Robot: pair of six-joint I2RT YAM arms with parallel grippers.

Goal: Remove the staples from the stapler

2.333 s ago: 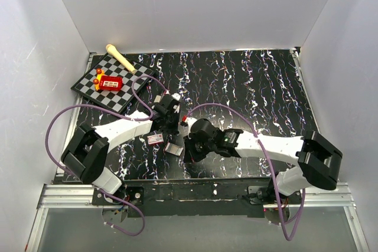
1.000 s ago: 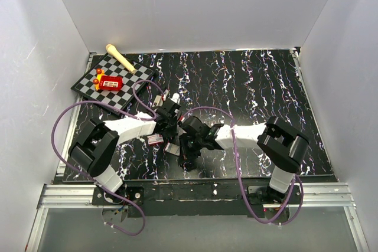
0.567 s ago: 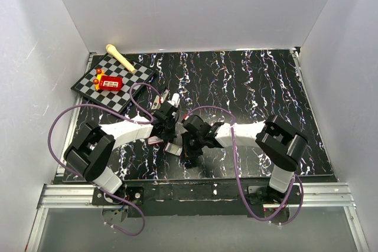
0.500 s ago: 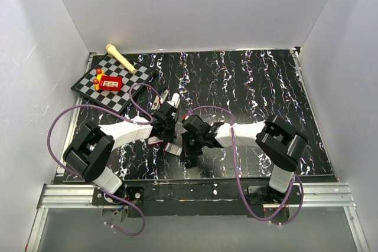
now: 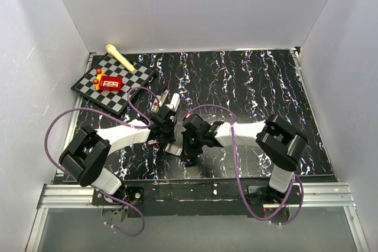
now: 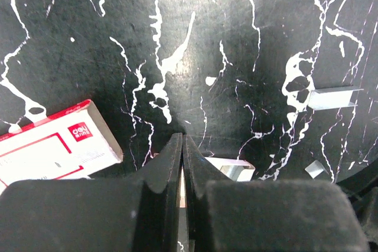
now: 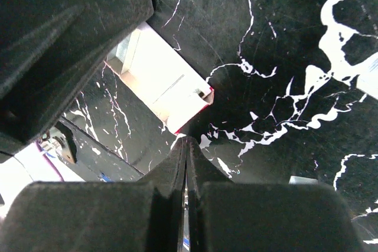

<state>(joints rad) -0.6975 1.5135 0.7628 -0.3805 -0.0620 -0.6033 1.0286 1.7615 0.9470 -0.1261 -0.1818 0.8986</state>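
My left gripper (image 5: 163, 127) (image 6: 182, 138) is shut, its tips low over the black marbled table. A thin silvery strip of staples (image 6: 333, 97) lies on the table to its far right, and a small silvery bit (image 6: 313, 170) lies nearer. A small open cardboard box (image 6: 234, 168) sits just right of the fingertips, partly hidden. In the top view a small grey object (image 5: 174, 149) lies between both grippers. My right gripper (image 5: 190, 144) (image 7: 187, 140) is shut, its tips just short of the red-and-white box (image 7: 168, 87).
The small red-and-white box (image 6: 53, 151) lies left of my left fingertips. The left arm's dark bulk (image 7: 65, 33) fills the upper left of the right wrist view. A checkerboard (image 5: 127, 90) with a red toy (image 5: 110, 82) and a wooden stick (image 5: 121, 57) lies at the far left.
The right arm has folded in, its gripper staying beside the left gripper. The left gripper has shifted slightly nearer. Both grippers stay shut over the small items.
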